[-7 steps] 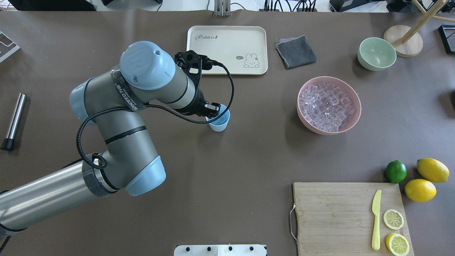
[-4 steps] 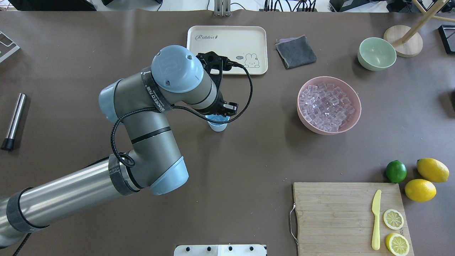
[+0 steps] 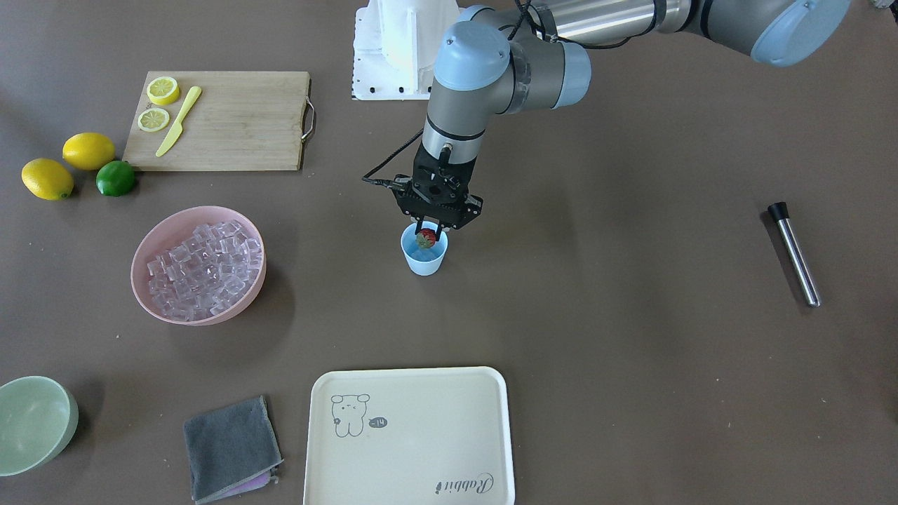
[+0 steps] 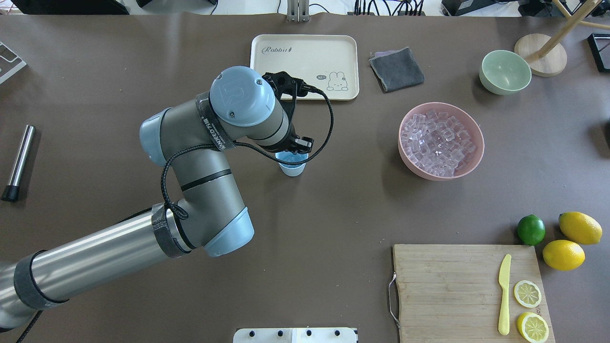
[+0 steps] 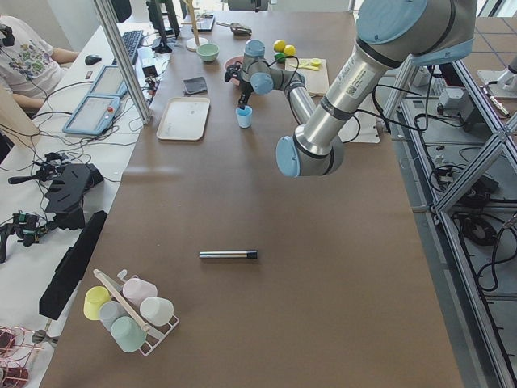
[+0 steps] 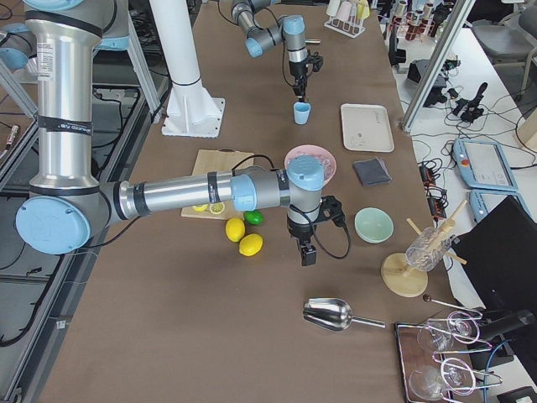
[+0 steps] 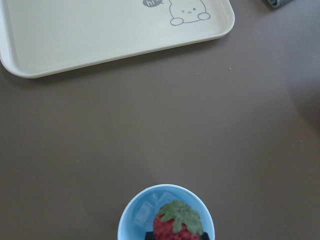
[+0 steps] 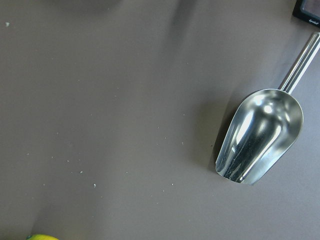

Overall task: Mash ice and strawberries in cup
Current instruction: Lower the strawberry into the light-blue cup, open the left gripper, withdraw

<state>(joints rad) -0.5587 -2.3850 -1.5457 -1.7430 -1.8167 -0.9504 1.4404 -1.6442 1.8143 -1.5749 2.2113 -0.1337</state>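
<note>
The light-blue cup (image 3: pixel 424 261) stands mid-table, also seen in the overhead view (image 4: pixel 292 168). My left gripper (image 3: pixel 426 232) hangs straight over its mouth, shut on a red strawberry (image 3: pixel 424 240) with a green cap. In the left wrist view the strawberry (image 7: pixel 177 226) sits just above the cup (image 7: pixel 132 207), and a few clear ice cubes (image 7: pixel 143 214) lie inside. More ice (image 3: pixel 203 270) fills the pink bowl (image 3: pixel 151 245). My right gripper (image 6: pixel 308 252) shows in the right side view, near the lemons; I cannot tell its state.
A cream tray (image 3: pixel 410 435) lies beyond the cup, a grey cloth (image 3: pixel 231 449) and pale green bowl (image 3: pixel 31 424) beside it. A steel rod (image 3: pixel 794 252) with a black tip lies apart. Cutting board (image 3: pixel 224 119), lemons and lime (image 3: pixel 116 178) are near the robot. A metal scoop (image 8: pixel 260 135) lies under the right wrist.
My left arm has swung right, carrying the gripper from the cup's left edge to over its mouth, then eased back slightly. The cup has stayed put.
</note>
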